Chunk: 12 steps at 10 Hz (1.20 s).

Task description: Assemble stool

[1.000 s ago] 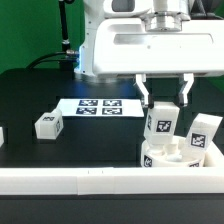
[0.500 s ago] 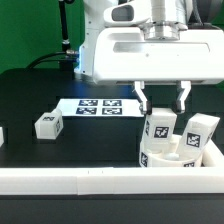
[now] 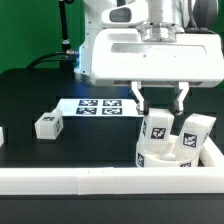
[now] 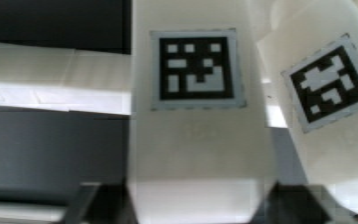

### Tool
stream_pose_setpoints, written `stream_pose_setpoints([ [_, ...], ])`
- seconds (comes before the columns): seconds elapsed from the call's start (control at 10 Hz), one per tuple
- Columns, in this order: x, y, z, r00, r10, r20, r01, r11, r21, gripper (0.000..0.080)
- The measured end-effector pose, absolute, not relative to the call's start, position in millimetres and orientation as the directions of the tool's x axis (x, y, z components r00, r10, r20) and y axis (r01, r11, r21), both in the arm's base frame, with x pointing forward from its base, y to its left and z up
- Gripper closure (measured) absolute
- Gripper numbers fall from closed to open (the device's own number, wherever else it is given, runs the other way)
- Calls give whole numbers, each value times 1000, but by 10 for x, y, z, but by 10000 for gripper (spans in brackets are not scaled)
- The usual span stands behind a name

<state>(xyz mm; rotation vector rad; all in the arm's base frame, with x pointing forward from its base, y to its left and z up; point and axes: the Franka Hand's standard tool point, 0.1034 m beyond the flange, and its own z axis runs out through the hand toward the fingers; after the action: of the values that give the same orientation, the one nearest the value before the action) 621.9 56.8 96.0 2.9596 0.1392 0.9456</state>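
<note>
The round white seat disc (image 3: pixel 160 158) lies at the exterior view's right, against the white rail. One tagged white leg (image 3: pixel 157 127) stands upright in it. A second leg (image 3: pixel 196 135) stands tilted just to its right. A third leg (image 3: pixel 47 125) lies loose on the black table at the left. My gripper (image 3: pixel 160 100) is closed on the first leg's top, with one finger on each side of it. In the wrist view the first leg (image 4: pixel 197 120) fills the middle between my fingers, my gripper (image 4: pixel 197 205) is closed on it, and the second leg (image 4: pixel 327 90) is beside it.
The marker board (image 3: pixel 98 106) lies flat on the table behind the loose leg. A long white rail (image 3: pixel 90 182) runs along the front edge and turns up at the right (image 3: pixel 214 152). The arm's white base (image 3: pixel 140 55) stands behind.
My fingers have stayed closed on the upright leg, which stays standing in the seat disc. The gripper has come down slightly.
</note>
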Motion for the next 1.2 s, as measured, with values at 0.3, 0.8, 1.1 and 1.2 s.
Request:
stream_pose_setpoints([
  [0.3,6241,526,1033,813,97,574,78,-995,59,190],
  [0.8,6268,405,1386,804,106,585,84,-994,65,150],
  [1.1,6251,430,1323,828,105,550,90,-994,55,150],
  [1.2,6234,418,1265,833,118,540,100,-993,62,150],
])
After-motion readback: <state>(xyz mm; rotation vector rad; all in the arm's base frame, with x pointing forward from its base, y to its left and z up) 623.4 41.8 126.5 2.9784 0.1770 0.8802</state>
